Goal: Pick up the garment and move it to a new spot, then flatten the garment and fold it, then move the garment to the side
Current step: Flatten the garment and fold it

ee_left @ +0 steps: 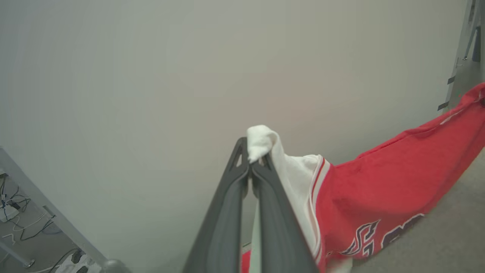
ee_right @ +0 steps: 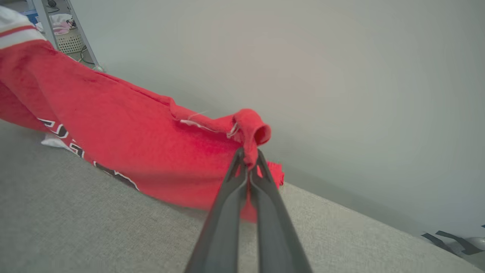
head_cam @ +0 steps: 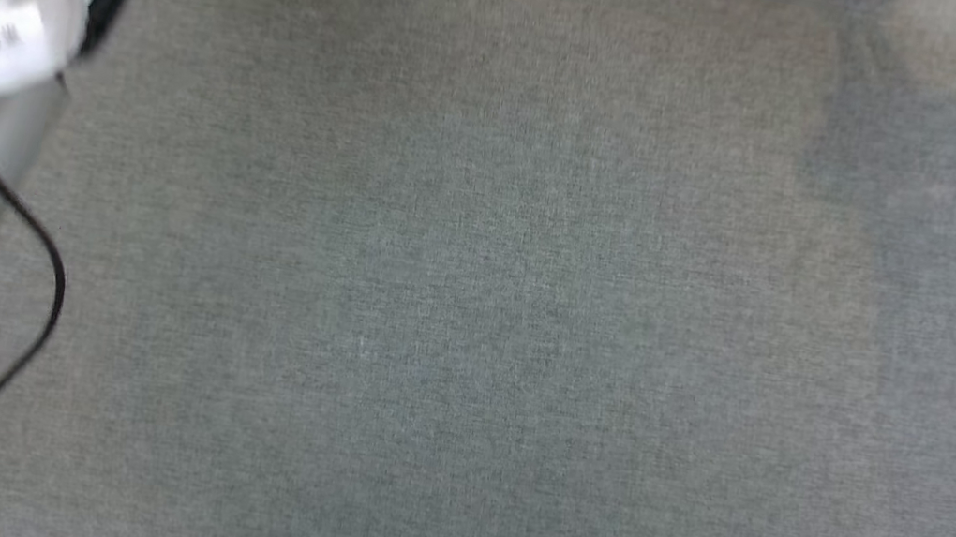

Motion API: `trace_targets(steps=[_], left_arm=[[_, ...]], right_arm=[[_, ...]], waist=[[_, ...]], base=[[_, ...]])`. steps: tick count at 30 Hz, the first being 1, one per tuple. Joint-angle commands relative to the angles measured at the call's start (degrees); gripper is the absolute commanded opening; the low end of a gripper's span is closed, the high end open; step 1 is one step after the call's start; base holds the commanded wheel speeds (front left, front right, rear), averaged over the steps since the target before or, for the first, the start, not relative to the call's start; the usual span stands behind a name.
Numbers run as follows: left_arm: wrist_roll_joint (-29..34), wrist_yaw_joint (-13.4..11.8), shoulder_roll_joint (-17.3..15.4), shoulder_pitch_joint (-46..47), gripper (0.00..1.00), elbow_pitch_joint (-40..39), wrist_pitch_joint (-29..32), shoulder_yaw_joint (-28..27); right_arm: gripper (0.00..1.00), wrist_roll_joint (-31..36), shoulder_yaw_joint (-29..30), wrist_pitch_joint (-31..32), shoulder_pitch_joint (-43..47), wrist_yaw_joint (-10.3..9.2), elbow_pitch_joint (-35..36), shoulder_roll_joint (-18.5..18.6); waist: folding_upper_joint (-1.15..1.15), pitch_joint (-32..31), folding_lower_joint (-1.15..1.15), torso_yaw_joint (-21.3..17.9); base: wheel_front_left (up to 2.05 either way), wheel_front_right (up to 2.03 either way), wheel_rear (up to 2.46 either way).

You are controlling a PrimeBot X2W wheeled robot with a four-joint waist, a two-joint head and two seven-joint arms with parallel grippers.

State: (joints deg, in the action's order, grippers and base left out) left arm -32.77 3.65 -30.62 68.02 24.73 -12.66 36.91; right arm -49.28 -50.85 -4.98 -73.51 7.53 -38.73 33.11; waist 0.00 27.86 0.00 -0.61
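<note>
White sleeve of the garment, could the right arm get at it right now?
Probably not. The right gripper is shut on a red corner of the garment, and the white sleeve is at the far end, pinched in the left gripper.

Head camera straight down over grey table (head_cam: 472, 306), both wrist cameras close on the garment (ee_right: 132, 144).

one garment (ee_right: 151, 151), two tools (ee_left: 253, 155) (ee_right: 249, 155), one grey surface (head_cam: 472, 306)
</note>
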Motion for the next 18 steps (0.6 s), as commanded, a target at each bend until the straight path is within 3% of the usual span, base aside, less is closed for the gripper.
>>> trace_targets(steps=[1, 8, 18], left_arm=[[-1.3, -0.81, -0.53, -3.92, 0.0, -1.02, -0.57, 0.05], [-5.41, -4.87, -2.6, -24.74, 0.0, -7.61, -1.53, 0.61], [-11.74, -11.12, -6.01, -52.38, 0.0, -16.22, -2.13, -0.46]], right_arm=[[0.0, -1.22, -0.92, -0.6, 3.05, -0.04, 0.89, 0.85], [0.0, -5.31, -4.75, -2.37, 17.67, -0.04, 5.3, 3.93], [0.0, -8.77, -6.78, -4.04, 35.97, -0.04, 8.83, 5.49]], waist=[[0.0, -5.31, 0.0, 0.48], [0.0, -12.23, 0.0, 0.79], [0.0, -21.76, 0.0, 0.19]], base=[[0.0, 0.0, 0.0], [0.0, 0.0, 0.0], [0.0, 0.0, 0.0]])
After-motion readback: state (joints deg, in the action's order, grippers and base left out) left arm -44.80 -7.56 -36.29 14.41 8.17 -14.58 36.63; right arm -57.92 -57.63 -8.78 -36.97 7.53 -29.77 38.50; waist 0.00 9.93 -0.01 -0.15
